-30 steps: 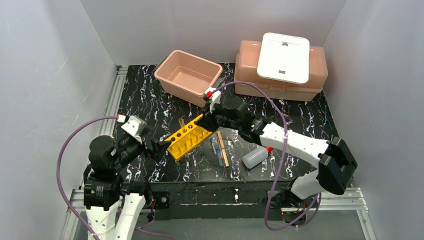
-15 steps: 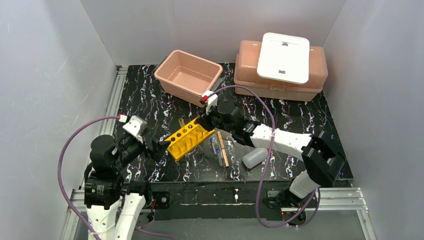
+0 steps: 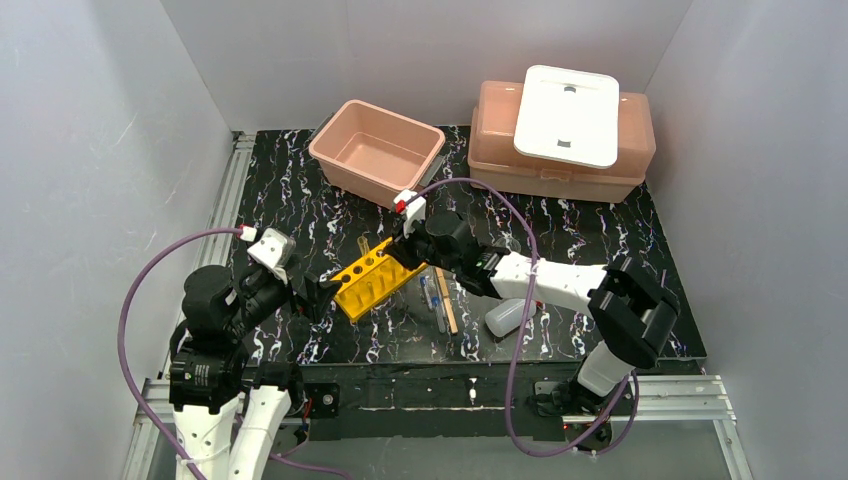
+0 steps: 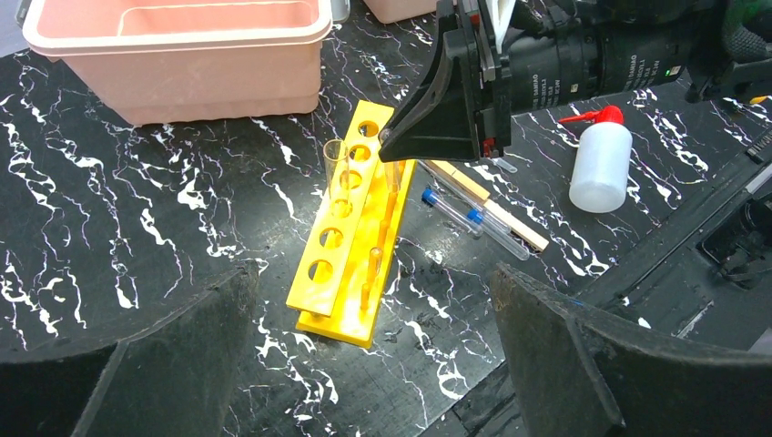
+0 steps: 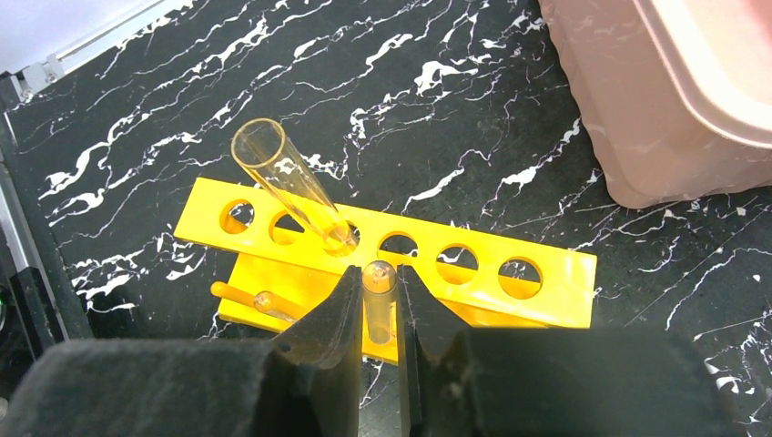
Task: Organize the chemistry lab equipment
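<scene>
1. The black marbled table [image 3: 300,200] carries everything.
2. At the upper right of the top view a closed pink tub [image 3: 560,172] is seen with a white lid [image 3: 566,115] lying on it. An open pink tub [image 3: 376,150] is set at upper centre.
3. The yellow rack [image 3: 378,275] lies at the centre of the top view, between the two arms.
4. The left fingers [image 4: 564,364] are held wide apart at the bottom corners of the left wrist view. Nothing is gripped or touched by them.
5. The right fingers [image 5: 332,319] are clamped on a clear glass tube [image 5: 379,293], held upright at the edge of the rack's holed top plate. The tube itself is too small to be made out in the top view.
6. The squeeze bottle [image 4: 599,168] lies at the right of the left wrist view and is not shown by the right wrist camera.
7. The wooden stick [image 4: 492,205] and the blue-tipped pipettes [image 4: 469,217] lie side by side between rack and bottle.
8. A second, tilted tube [image 5: 291,182] is seated in a rack hole.
</scene>
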